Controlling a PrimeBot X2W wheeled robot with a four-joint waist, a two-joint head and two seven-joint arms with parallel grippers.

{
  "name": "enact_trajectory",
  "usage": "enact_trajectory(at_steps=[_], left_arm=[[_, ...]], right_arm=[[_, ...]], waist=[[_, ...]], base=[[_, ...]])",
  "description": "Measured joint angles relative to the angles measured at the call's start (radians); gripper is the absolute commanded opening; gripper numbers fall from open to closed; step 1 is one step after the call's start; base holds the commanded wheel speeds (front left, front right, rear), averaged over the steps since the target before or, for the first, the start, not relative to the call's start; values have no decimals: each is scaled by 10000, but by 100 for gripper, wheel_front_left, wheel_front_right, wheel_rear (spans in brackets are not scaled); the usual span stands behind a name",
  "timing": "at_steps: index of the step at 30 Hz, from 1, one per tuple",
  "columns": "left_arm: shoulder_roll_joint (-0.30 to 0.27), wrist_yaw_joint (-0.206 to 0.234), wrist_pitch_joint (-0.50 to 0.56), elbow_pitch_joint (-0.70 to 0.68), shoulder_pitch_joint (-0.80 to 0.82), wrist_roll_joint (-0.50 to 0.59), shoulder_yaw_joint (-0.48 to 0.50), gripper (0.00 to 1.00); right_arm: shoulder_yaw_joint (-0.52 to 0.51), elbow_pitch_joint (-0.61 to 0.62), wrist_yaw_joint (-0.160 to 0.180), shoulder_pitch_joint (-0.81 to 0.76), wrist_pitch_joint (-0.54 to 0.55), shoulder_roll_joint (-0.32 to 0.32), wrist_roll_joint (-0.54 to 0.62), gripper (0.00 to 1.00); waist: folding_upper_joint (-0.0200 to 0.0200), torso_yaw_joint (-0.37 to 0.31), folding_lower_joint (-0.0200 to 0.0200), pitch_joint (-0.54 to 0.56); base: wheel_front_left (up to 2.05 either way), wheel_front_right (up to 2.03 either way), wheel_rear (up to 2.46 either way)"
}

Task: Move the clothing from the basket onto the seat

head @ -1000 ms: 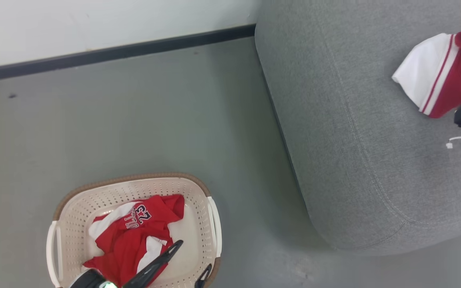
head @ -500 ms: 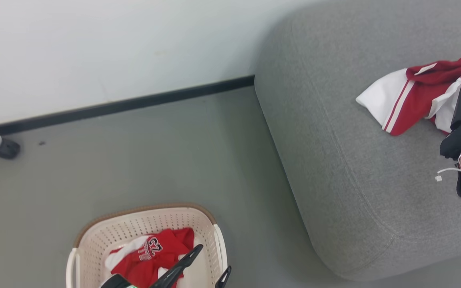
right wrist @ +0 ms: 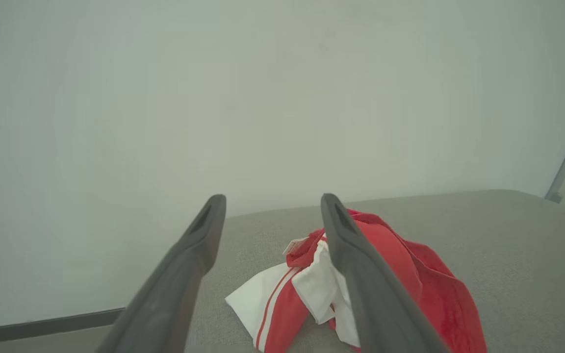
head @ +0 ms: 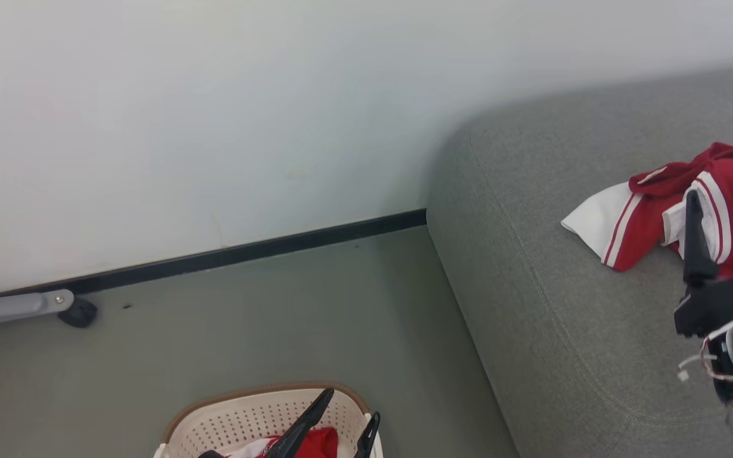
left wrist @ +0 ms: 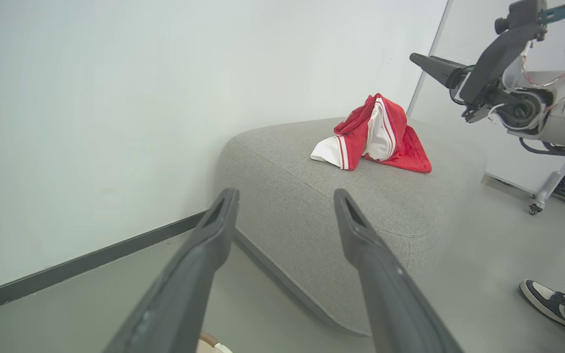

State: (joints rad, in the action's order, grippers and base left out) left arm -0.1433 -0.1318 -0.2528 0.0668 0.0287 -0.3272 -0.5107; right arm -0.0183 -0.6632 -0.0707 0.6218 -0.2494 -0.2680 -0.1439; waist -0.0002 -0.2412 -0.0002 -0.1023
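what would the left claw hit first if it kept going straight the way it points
Probably the grey seat: the open left claw aims at its near rounded end, below the red clothing; depth is unclear.

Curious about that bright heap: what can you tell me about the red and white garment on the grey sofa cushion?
The red fabric garment lies crumpled in a loose heap on the large grey upholstered seat. It looks like soft sportswear: mostly red, with white panels edged in red-and-white stripes and a small white label at a fold. One white corner spreads flat on the cushion; the middle peaks up. Only the seat touches it; the right gripper hangs open above, apart.
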Motion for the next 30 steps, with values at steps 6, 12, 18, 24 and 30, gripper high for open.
enact_trajectory(at_steps=[6,12,18,24,30], left_arm=[[360,13,0,213,-210,-2,364,100],[485,98,0,359,-490,29,780,100],[512,92,0,445,-603,128,1039,100],[531,173,0,654,-612,245,1404,100],[564,282,0,1051,-767,382,1776,100]], right_arm=[[10,2048,-309,-2245,0,138,-100,100],[238,3996,-368,-3929,-2,585,-414,100],[274,5244,-408,-5011,-2,959,-594,100],[606,5660,-439,-5865,-2,1302,-654,100],[767,5659,-439,-6310,-2,1407,-491,100]], waist=[[1,400,-1,715],[1,1014,1,1173],[1,1627,1,1482],[2,2184,2,1660],[2,2688,2,1786]], base=[[0,0,0],[0,0,0],[0,0,0],[0,0,0],[0,0,0]])
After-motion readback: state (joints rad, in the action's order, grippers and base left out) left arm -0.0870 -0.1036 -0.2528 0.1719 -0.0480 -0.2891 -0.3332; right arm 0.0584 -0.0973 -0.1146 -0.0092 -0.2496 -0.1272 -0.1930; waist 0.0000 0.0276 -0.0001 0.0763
